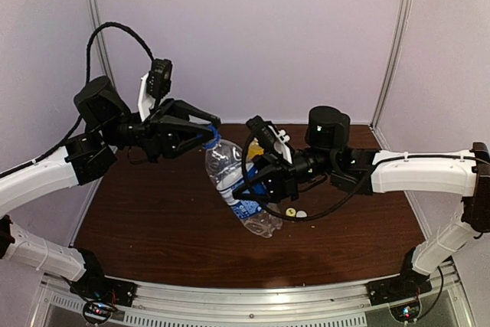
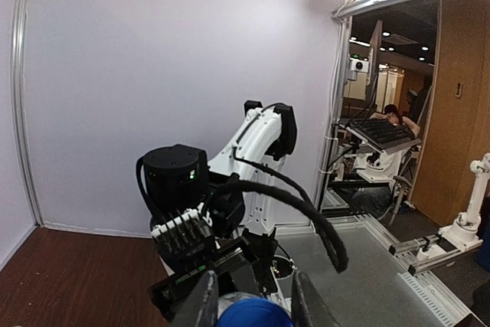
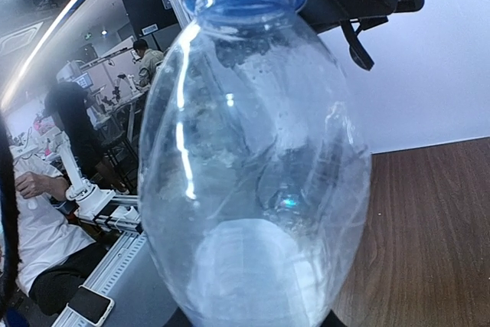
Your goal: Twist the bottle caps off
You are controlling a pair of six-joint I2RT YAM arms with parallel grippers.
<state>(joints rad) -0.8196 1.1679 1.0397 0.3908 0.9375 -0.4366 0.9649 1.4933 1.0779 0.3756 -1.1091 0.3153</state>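
The taller clear bottle (image 1: 230, 174) with a blue label hangs tilted above the table, held between both arms. My left gripper (image 1: 205, 137) is shut on its blue cap (image 1: 211, 140); in the left wrist view the cap (image 2: 253, 313) sits between the two fingers (image 2: 205, 300). My right gripper (image 1: 259, 183) is around the bottle's body, which fills the right wrist view (image 3: 253, 166), hiding the jaws. A yellow cap (image 1: 290, 210) and a white cap (image 1: 302, 214) lie loose on the table. The yellow-orange bottle (image 1: 255, 148) shows partly behind the right gripper. The short clear bottle is hidden.
The brown table (image 1: 153, 220) has white booth walls at its back and sides. A metal rail (image 1: 253, 300) with the arm bases runs along the near edge. A black cable (image 1: 306, 216) loops under the right wrist near the loose caps.
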